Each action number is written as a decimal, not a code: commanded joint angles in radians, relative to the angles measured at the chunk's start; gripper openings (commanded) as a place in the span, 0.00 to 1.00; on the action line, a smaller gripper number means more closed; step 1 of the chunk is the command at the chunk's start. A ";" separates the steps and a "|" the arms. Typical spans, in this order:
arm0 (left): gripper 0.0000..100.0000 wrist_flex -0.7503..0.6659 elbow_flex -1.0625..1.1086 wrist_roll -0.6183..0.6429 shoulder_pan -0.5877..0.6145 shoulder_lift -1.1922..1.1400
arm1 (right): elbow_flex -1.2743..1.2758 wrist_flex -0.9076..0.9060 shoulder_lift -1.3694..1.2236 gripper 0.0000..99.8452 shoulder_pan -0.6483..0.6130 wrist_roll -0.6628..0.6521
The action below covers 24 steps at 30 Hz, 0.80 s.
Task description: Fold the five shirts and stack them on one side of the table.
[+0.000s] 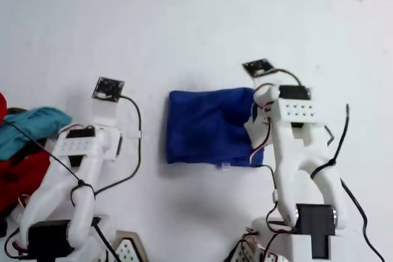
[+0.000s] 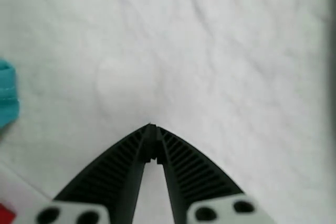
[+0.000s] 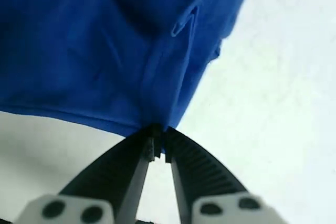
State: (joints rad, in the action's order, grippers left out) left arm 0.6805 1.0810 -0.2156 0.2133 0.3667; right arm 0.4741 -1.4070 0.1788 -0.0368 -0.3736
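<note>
The blue shirt [image 1: 209,127] lay mid-surface [image 1: 184,29], and the right end effector [image 3: 156,148] pinched its 3 o'clock edge. The left end effector [image 2: 152,142], closed tight and empty, hung at 8 o'clock near a teal shirt [image 1: 31,124] and a red shirt [image 1: 24,176].

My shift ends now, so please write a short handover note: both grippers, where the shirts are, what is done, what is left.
Left gripper: shut, empty, over bare table.
Right gripper: shut on the edge of the blue shirt, which lies partly folded at mid-table.
Teal shirt and red shirt: bunched together beside the left arm.
Done: blue shirt partly folded.
Left: finish it, fold the others, stack all on one side.
</note>
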 commanded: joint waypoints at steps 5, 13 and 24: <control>0.03 -0.015 0.002 -0.006 0.009 0.031 | -0.058 -0.114 0.012 0.02 0.019 -0.003; 0.03 -0.015 0.002 -0.006 0.009 0.031 | -0.021 -0.154 0.113 0.02 0.038 -0.064; 0.03 -0.015 0.002 -0.006 0.009 0.031 | 0.218 0.058 0.117 0.02 0.079 -0.066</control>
State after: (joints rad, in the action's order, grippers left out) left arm 0.6805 1.0810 -0.2156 0.2133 0.3667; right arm 0.6751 -1.3917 0.2509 0.0307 -0.4304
